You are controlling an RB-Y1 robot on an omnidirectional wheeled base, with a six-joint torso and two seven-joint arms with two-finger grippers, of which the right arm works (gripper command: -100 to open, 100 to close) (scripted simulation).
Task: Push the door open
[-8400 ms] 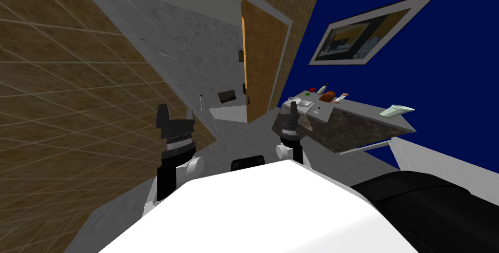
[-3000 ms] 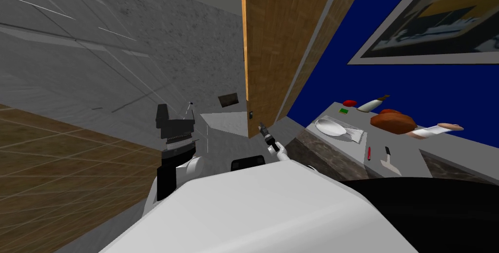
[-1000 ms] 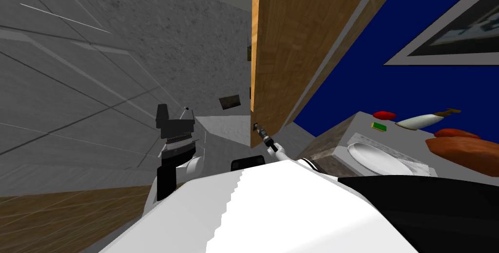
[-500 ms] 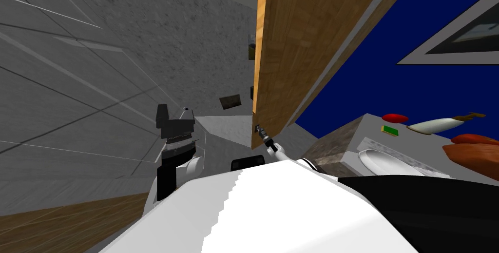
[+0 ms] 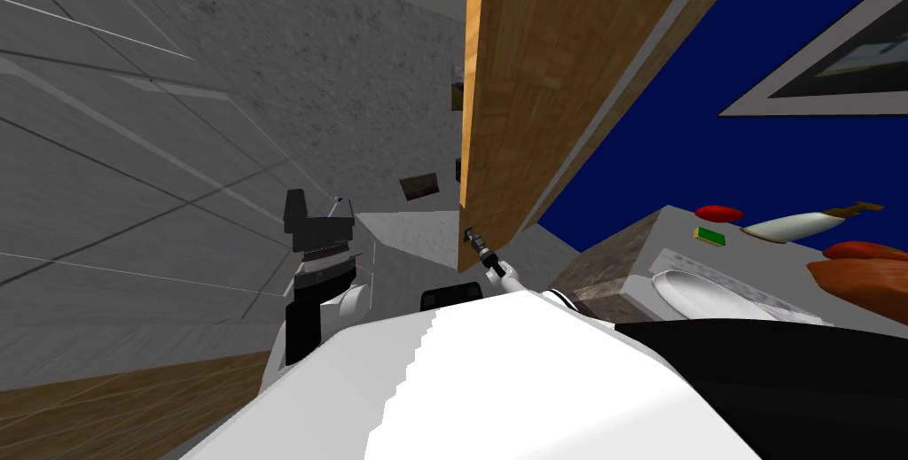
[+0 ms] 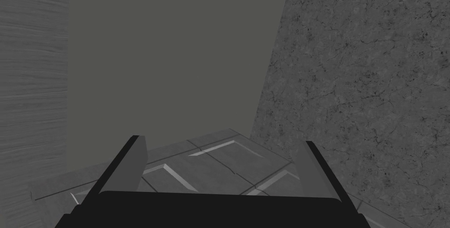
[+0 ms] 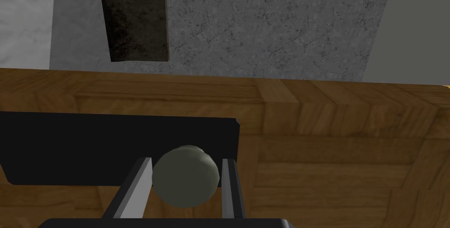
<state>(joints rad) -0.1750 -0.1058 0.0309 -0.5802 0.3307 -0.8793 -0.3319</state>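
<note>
the left gripper is held up close on the left, its fingers spread wide and empty. further out, the right gripper is narrowed onto a round grey-green knob, with one finger pressed to each side. the knob is mounted on a dark plate near the free edge of the wooden door. the door's face lies straight ahead of this farther gripper, so the push is best driven along the fingers' own line. beyond the edge, a grey speckled wall is seen.
</note>
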